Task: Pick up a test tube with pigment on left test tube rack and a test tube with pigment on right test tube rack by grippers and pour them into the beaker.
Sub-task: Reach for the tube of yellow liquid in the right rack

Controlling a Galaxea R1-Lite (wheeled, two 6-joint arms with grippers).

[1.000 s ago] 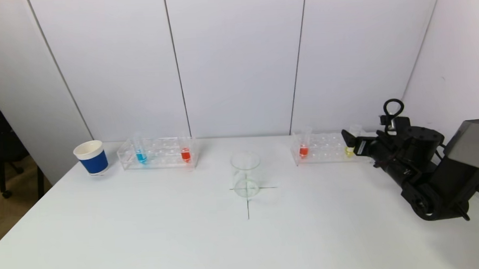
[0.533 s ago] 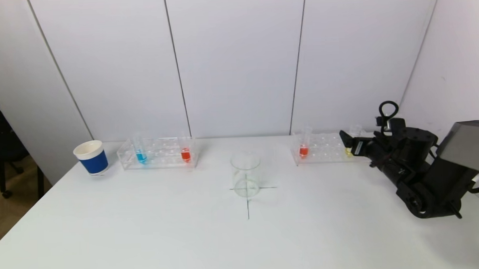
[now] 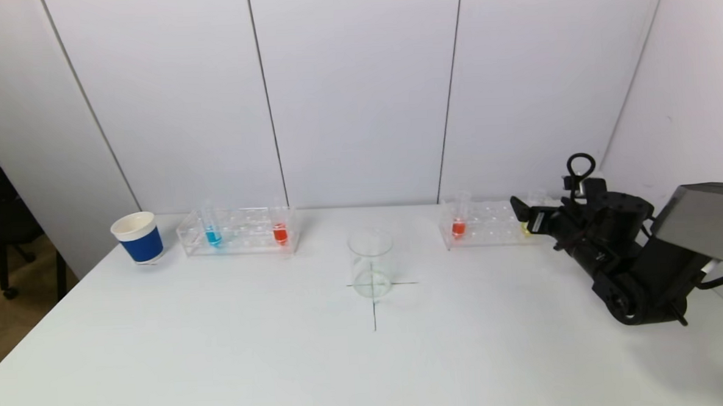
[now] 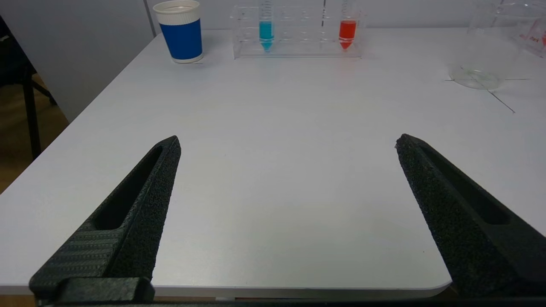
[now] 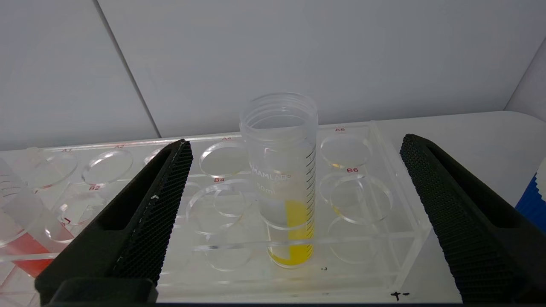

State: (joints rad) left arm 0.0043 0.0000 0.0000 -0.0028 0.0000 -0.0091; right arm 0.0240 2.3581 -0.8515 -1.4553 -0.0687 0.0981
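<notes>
Right now your right hand [image 5: 294, 145] sits at the far right end of the clear plastic right test tube rack [image 3: 490, 225], its two black fingers [image 5: 145, 213] spread wide with the clear test tube holding yellow pigment [image 5: 283, 179] between them; neither finger touches the tube. That tube stands upright in a front-row hole of the rack, second from the rack's end. At the rack's other end you can see a clear test tube with red-orange pigment [image 3: 458, 223].

Your left hand [image 4: 288, 143] hangs low over the near edge of the white worktop [image 3: 222, 355], also spread wide and holding nothing, well apart from everything.

Farther back on your left stands the clear plastic left test tube rack [image 3: 241, 232], carrying a test tube of blue pigment [image 3: 212, 231] and a test tube of red pigment [image 3: 280, 230]. A blue paper cup with a white rim [image 3: 137, 237] stands just beside that rack. Between the racks, the clear glass beaker [image 3: 371, 263] rests on a black cross mark [image 3: 374, 306].
</notes>
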